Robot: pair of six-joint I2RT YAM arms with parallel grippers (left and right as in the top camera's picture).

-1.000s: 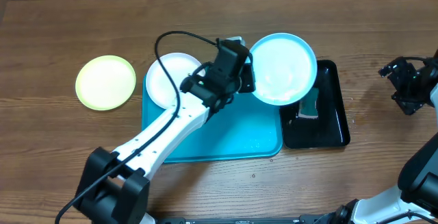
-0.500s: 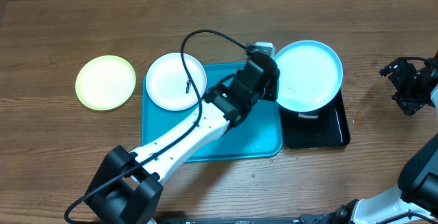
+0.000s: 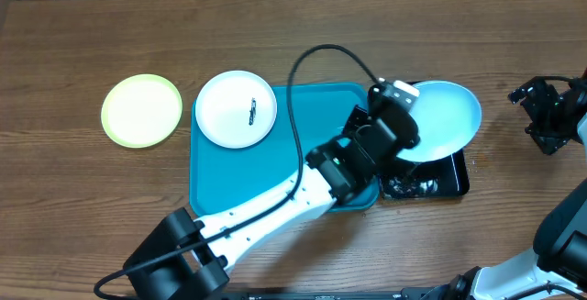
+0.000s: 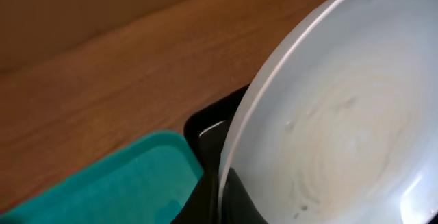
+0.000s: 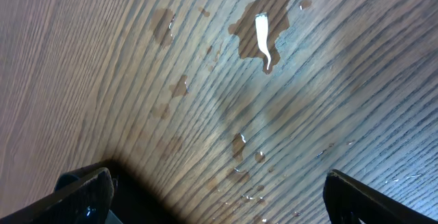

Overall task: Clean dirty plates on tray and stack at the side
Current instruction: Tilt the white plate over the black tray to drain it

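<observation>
Wood-grain counter (image 3: 83,199) carries everything, spotted with droplets (image 5: 260,18) under the right fingers (image 3: 537,115), which are spread and empty at the right edge. Low in frame, the left arm (image 3: 261,204) crosses the turquoise tray (image 3: 220,176). The left fingers (image 4: 222,203) pinch the rim of the pale blue plate (image 3: 445,116), tilted above the black tray (image 3: 454,179) at centre right. Light, stiff and likely slick when wet, it wants a firm rim grip. Higher up, the smeared white plate (image 3: 236,108) overlaps the tray's upper-left corner, and the yellow-green plate (image 3: 141,109) sits at far left.

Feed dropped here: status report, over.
Left gripper shut on pale blue plate, tilted above black tray. Right gripper open over wet table. White plate, smeared, on turquoise tray corner. No obstruction seen.
</observation>
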